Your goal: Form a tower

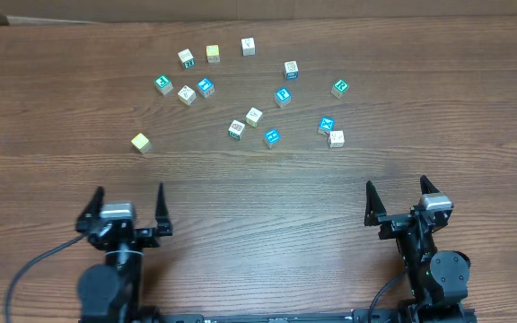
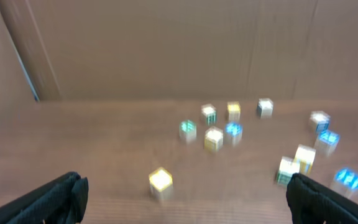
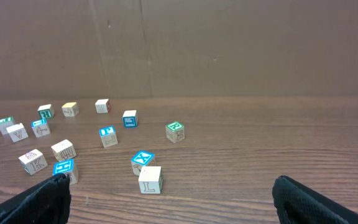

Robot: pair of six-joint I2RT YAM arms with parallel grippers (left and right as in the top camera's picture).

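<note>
Fifteen loose cubes [image 1: 254,117] lie singly on the table [image 1: 267,242], spread from 10 o'clock round to 2 o'clock of its centre. None rests on another, so no tower stands anywhere yet and its site is still open.

The left gripper [image 1: 130,192] at 7 o'clock and the right gripper [image 1: 397,185] at 5 o'clock both have their jaws spread fully wide and hold nothing. Their fingers aim toward 12 o'clock, apparently a ready pose that keeps both arms clear of the scatter.

A yellow-topped cube [image 1: 140,142] sits alone at 9 o'clock, nearest the left gripper, with open room on every side; it is likely the easiest first pick. Nearest the right gripper, a pale cube [image 1: 336,138] lies just beside a blue-topped cube [image 1: 327,126], which leaves little finger room between them.

The bare band of wood between grippers and cubes looks the clearest ground for building. A cardboard wall [image 3: 229,50] bounds the far edge at 12 o'clock.
</note>
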